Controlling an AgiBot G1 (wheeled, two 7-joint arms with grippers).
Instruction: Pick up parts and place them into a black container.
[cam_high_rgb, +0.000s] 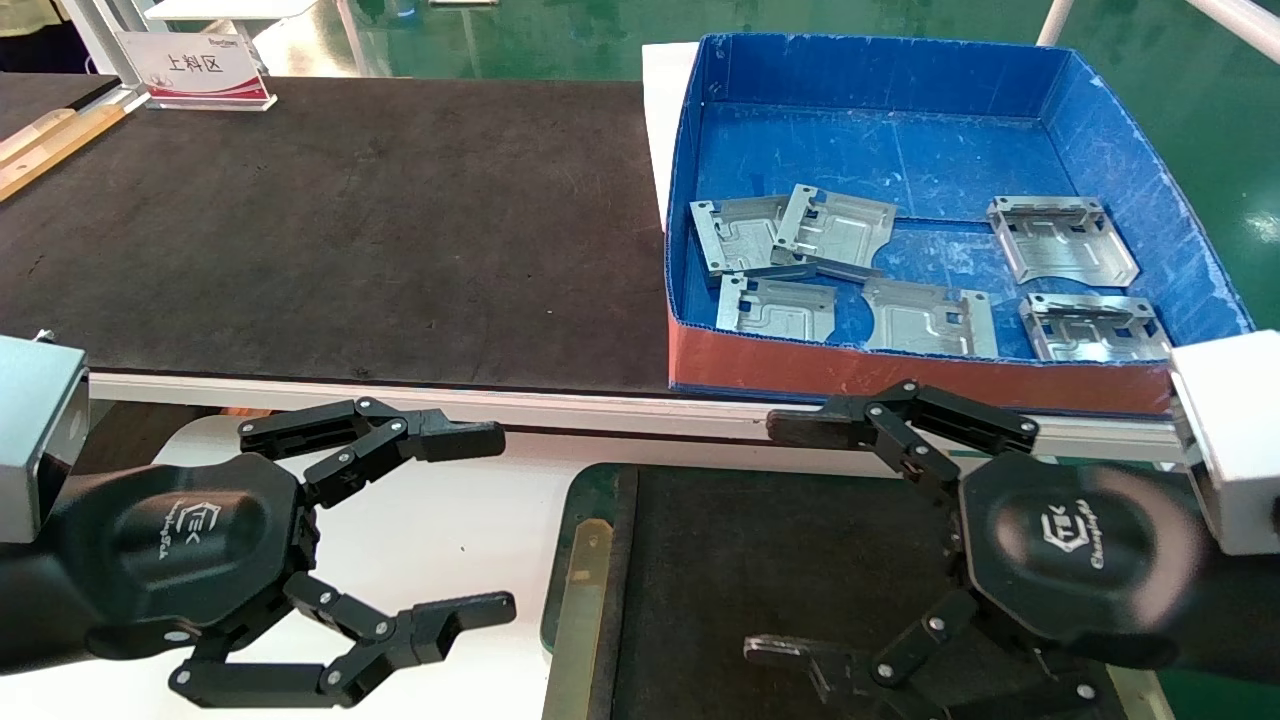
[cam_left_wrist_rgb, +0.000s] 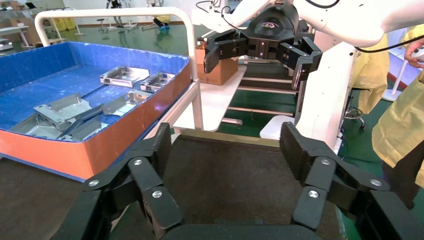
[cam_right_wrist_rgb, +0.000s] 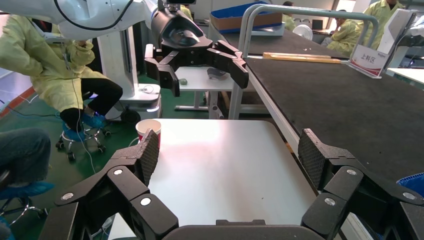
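Observation:
Several silver-grey metal parts, such as one (cam_high_rgb: 835, 230) and another (cam_high_rgb: 1060, 240), lie in the blue box (cam_high_rgb: 900, 375) with a reddish front wall at the far right. They also show in the left wrist view (cam_left_wrist_rgb: 60, 112). The black container (cam_high_rgb: 585, 590) with a green rim and a brassy strip sits at the near middle, with no parts seen in it. My left gripper (cam_high_rgb: 500, 525) is open and empty over the white table, left of the container. My right gripper (cam_high_rgb: 765, 540) is open and empty above the container. The left wrist view looks across the container (cam_left_wrist_rgb: 225, 136).
A large black table mat (cam_high_rgb: 350, 230) covers the far table. A white sign (cam_high_rgb: 195, 65) and a wooden strip (cam_high_rgb: 50, 145) stand at its far left. A paper cup (cam_right_wrist_rgb: 148, 127) sits on the white side table (cam_right_wrist_rgb: 225, 165). People in yellow sit nearby.

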